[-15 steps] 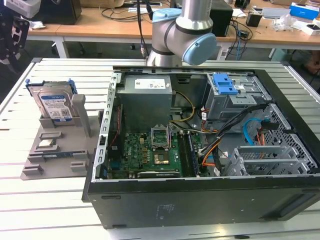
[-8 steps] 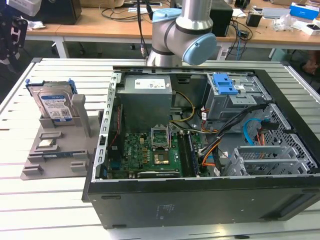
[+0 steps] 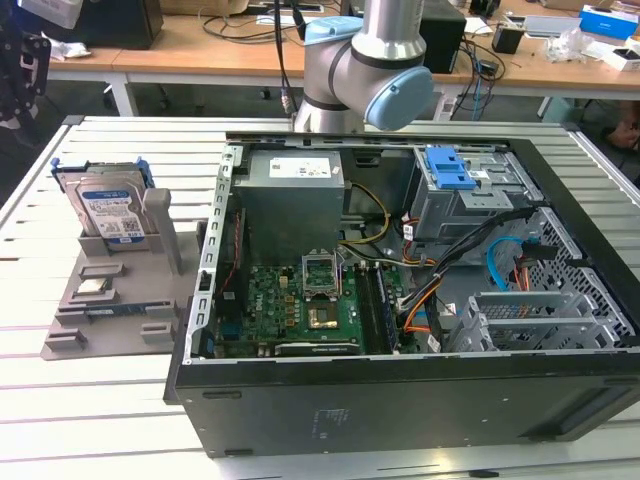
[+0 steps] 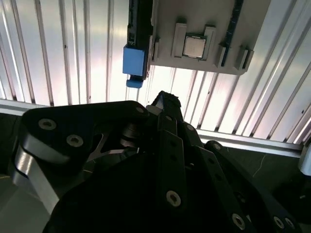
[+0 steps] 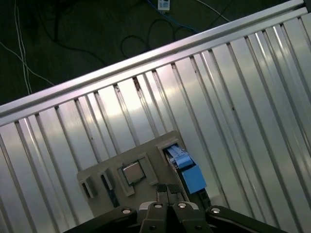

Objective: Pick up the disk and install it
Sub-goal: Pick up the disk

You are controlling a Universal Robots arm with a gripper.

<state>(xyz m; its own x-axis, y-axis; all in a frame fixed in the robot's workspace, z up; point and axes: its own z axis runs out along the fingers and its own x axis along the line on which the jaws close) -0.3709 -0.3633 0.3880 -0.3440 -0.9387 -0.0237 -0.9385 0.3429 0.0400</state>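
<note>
Open computer case lies on its side on the slatted metal table, motherboard exposed. Grey drive cage with a blue latch sits at the case's far side, toward the exterior view's right.

Disk stands upright on edge in a grey holder on the table, at the exterior view's left, outside the case. Blue carrier frame is around it and the label faces the camera. A small square chip lies in the same holder, nearer the camera.

Arm rises at the far side, behind the case.

In both wrist views the gripper hangs above the table, looking down on the holder, the chip and the disk's blue edge. Fingers look pressed together with nothing between them. Gripper is apart from the disk.
</note>
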